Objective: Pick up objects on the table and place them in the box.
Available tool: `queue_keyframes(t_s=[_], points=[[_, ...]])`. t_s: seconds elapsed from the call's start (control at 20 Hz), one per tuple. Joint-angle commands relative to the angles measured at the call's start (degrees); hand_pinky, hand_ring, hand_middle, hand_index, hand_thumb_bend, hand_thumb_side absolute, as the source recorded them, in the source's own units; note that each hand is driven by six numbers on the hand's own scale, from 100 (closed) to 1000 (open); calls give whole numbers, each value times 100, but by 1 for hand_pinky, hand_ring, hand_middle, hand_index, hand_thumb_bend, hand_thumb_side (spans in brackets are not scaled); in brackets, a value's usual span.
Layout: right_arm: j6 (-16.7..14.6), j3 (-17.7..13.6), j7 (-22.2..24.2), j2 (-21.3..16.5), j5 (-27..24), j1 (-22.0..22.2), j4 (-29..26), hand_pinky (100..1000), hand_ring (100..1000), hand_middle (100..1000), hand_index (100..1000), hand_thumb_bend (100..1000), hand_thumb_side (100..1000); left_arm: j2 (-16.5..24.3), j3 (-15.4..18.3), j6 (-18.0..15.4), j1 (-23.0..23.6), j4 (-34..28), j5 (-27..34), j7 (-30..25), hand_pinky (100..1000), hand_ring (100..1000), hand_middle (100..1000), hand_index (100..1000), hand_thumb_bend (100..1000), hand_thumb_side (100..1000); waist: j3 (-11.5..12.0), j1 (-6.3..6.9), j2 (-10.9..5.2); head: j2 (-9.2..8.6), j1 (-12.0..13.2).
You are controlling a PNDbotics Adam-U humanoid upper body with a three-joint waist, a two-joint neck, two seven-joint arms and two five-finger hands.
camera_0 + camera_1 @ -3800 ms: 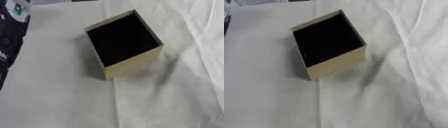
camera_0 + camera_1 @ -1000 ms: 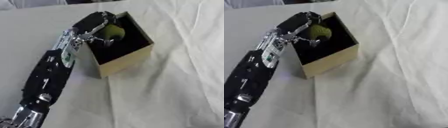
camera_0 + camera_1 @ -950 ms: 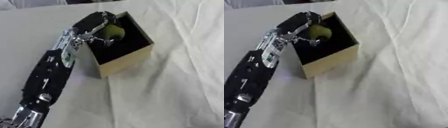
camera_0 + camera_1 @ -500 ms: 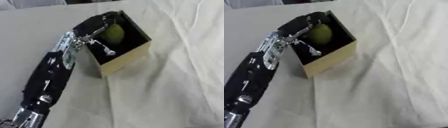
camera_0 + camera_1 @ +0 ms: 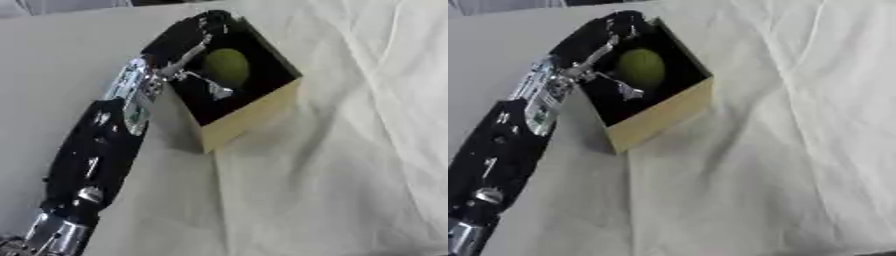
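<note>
We've got a desk (image 5: pixel 350 190) under a wrinkly off-white cloth (image 5: pixel 367 100), nothing else loose on it that we can see. The tan box (image 5: pixel 249 112) sits tilted on it, black inside. Our left hand (image 5: pixel 179 37) reaches over the box's left rim with fingers looking spread and relaxed, holding nothing as far as we can tell. The green ball (image 5: pixel 226 66) sits inside the box, just beside the fingers. Looks light, smooth and probably roll-prone, so we'd cup it round the middle
</note>
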Motion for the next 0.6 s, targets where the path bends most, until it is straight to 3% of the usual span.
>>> queue_keyframes(t_s=[0.05, 0.3, 0.6], points=[[-30, -117, -150, -182, -36, -104, -120, 865, 846, 676, 764, 100, 347, 142, 100, 52, -121, -319, 221, 51, 755, 901, 762, 862, 598, 426, -8, -31, -173, 42, 12], [-43, -159, -281, -299, -9, -93, -120, 863, 844, 677, 763, 100, 337, 385, 296, 307, -170, -907, 1043, 54, 744, 901, 746, 832, 569, 381, 5, -9, -205, 59, -15], [-44, -143, -303, -338, 6, -89, -120, 862, 843, 678, 763, 100, 337, 1132, 736, 1007, -84, -2235, 3510, 196, 719, 891, 702, 800, 506, 381, 63, 21, -205, 15, -114]])
